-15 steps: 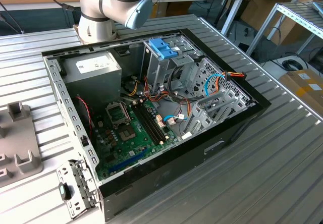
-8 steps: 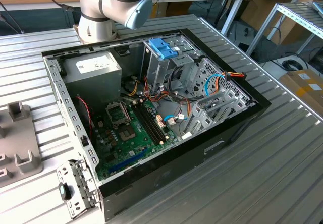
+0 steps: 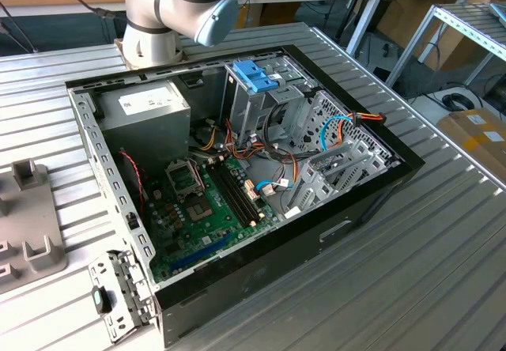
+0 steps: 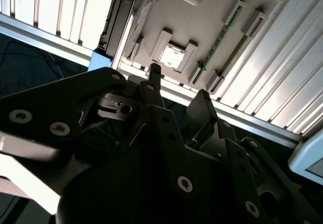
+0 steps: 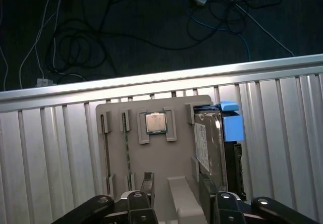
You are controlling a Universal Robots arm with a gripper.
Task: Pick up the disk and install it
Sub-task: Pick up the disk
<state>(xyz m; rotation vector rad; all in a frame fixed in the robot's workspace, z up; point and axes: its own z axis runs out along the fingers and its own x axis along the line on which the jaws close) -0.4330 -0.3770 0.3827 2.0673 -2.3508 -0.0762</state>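
1. The end effector (image 5: 176, 180) hangs over the ribbed worktop (image 5: 50, 153). Its two fingers are partly open, with nothing gripped between them.
2. The disk (image 5: 211, 143) rests in a grey holder tray (image 5: 176, 158) ahead of the end effector, just beyond one fingertip (image 5: 206, 186). Its light-blue carrier end lies farthest from the fingers.
3. A processor chip (image 5: 156, 122) sits in the same tray, straight ahead of the gap between the fingers.
4. In the exterior view, the arm (image 3: 182, 3) rises behind the open computer case (image 3: 261, 284).

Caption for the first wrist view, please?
Open hand hovers above a grey tray holding a processor chip and the disk in its blue carrier.
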